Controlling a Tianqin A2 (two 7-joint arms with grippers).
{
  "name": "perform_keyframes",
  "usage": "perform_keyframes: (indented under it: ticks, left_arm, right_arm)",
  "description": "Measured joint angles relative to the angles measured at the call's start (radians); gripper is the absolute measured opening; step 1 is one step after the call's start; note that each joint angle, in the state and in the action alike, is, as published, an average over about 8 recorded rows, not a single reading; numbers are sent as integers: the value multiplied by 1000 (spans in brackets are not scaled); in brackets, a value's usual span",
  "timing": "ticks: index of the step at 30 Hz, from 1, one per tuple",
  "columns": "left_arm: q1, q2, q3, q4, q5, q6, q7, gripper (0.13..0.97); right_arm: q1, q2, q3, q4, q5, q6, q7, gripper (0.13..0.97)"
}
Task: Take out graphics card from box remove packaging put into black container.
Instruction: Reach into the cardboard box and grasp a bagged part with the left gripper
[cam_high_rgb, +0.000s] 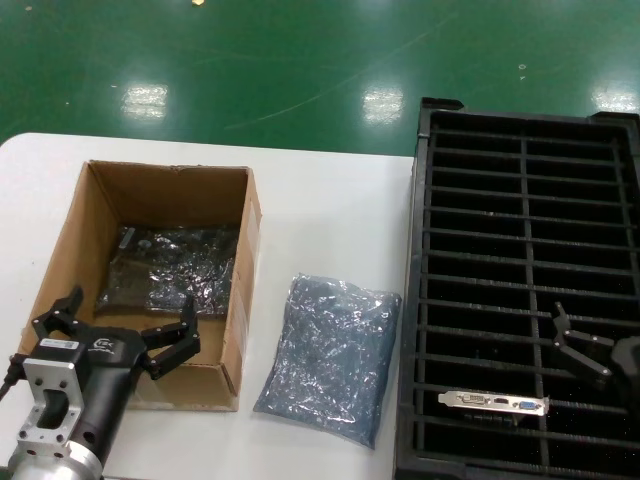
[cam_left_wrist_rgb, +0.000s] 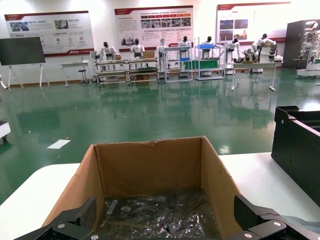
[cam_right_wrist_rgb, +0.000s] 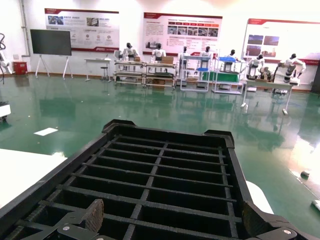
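Nearest the robot, the left gripper hangs over the near end of the box, its jaws spread wide and holding nothing; in the left wrist view its two black fingertips frame the box's inside. On the right, the right gripper hovers above the near part of the black container, jaws likewise open and empty. Just nearer than it, a graphics card stands on edge in one of the container's near slots, its silver bracket with blue and white ports facing up. On the white table between box and container lies a flat, bluish crinkled bag. Inside the box, toward its far half, another card rests wrapped in its shiny grey packaging. Beyond the table stretches a green floor.
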Motion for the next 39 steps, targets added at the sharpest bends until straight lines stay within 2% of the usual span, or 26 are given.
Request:
perform_keyframes:
  ticks: [15, 17, 19, 23, 26, 30, 35, 39]
  left_arm:
    - [-1, -5, 2, -2, 0, 2, 0, 966]
    - [-3, -21, 9, -6, 3, 6, -1, 966]
    - [-10, -50, 22, -13, 9, 11, -1, 966]
    - [-48, -133, 58, -15, 42, 36, 15, 966]
    - [-111, -189, 82, 21, 80, 74, 67, 966]
    - [-236, -237, 114, 129, 143, 148, 172, 966]
    - [-419, -267, 185, 311, 287, 245, 249, 966]
    - [-579, -269, 274, 487, 421, 332, 309, 966]
  right_arm:
    - [0, 0, 0, 0, 0, 0, 0, 966]
    - [0, 0, 0, 0, 0, 0, 0, 966]
    - [0, 0, 0, 0, 0, 0, 0, 966]
    - [0, 0, 0, 0, 0, 0, 0, 966]
    - [0, 0, 0, 0, 0, 0, 0, 966]
    - [0, 0, 0, 0, 0, 0, 0, 966]
    - [0, 0, 0, 0, 0, 0, 0, 966]
    - [0, 0, 0, 0, 0, 0, 0, 966]
